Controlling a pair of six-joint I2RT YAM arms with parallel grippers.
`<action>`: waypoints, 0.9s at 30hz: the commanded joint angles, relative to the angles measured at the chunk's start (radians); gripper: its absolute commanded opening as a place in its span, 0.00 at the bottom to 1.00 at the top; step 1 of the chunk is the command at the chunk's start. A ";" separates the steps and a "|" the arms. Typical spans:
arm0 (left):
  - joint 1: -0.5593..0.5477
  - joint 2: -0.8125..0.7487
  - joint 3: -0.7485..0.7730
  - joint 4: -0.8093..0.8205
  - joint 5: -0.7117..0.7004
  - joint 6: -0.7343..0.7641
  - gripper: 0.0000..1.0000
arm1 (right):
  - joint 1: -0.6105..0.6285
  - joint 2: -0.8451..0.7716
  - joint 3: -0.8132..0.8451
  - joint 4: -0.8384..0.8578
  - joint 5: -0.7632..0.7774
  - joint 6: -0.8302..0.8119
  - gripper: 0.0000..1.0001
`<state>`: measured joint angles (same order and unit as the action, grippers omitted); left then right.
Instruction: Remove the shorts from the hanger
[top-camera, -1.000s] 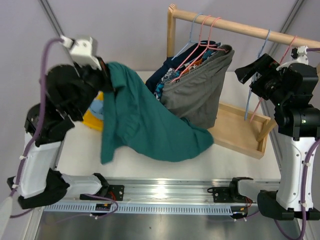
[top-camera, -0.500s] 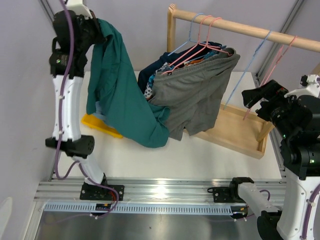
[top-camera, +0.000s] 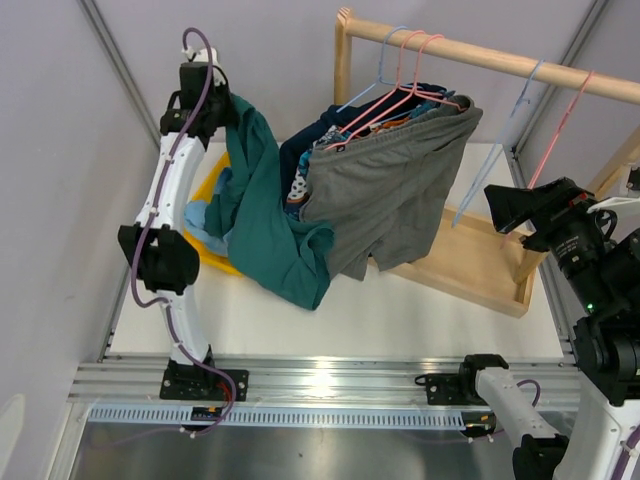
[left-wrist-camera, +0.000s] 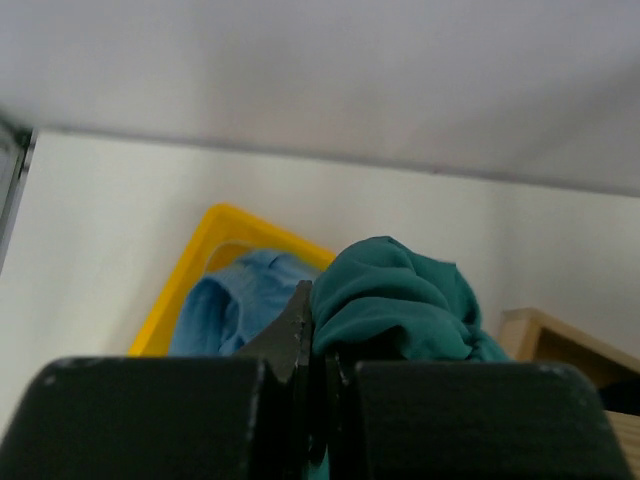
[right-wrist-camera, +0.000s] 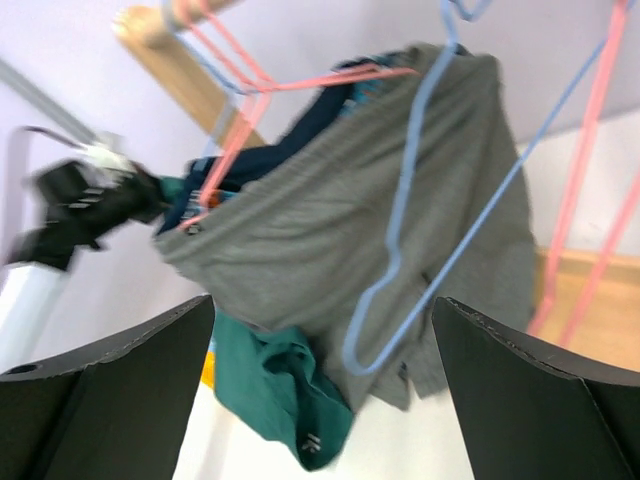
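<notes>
My left gripper (top-camera: 216, 100) is shut on the teal green shorts (top-camera: 268, 215) and holds them high at the far left, above the yellow bin (top-camera: 212, 257). In the left wrist view the teal shorts (left-wrist-camera: 400, 300) bunch at my closed gripper (left-wrist-camera: 315, 322). Light blue shorts (top-camera: 205, 214) lie in the bin (left-wrist-camera: 200, 252) and also show in the left wrist view (left-wrist-camera: 235, 300). Grey shorts (top-camera: 395, 195) hang on a pink hanger (top-camera: 400, 95), with navy shorts (top-camera: 310, 140) and patterned shorts (top-camera: 299, 187) behind. My right gripper (top-camera: 512, 212) is open and empty, right of the grey shorts (right-wrist-camera: 340, 220).
The wooden rail (top-camera: 480, 55) stands on a wooden tray base (top-camera: 480, 270). An empty blue hanger (top-camera: 490, 160) and an empty pink hanger (top-camera: 555, 130) hang near my right gripper (right-wrist-camera: 322, 300). The blue hanger (right-wrist-camera: 400, 250) hangs to the right of the grey shorts.
My left arm has swung down and back to the far left with the teal shorts, which now hang over the yellow bin. My right arm has moved away from the rail.
</notes>
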<state>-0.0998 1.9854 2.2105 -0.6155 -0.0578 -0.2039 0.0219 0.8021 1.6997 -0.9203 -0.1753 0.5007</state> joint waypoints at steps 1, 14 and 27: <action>0.043 0.030 -0.037 -0.009 -0.112 -0.031 0.02 | -0.004 0.035 0.032 0.087 -0.110 0.025 0.99; 0.144 0.122 -0.188 -0.158 -0.263 -0.126 0.68 | -0.004 0.045 0.040 0.112 -0.144 0.070 0.99; 0.285 -0.020 -0.362 -0.153 -0.244 -0.253 0.99 | -0.004 0.068 0.034 0.162 -0.187 0.098 0.99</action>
<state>0.1623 2.1033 1.8744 -0.7628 -0.2630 -0.3927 0.0219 0.8497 1.7264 -0.8330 -0.3092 0.5751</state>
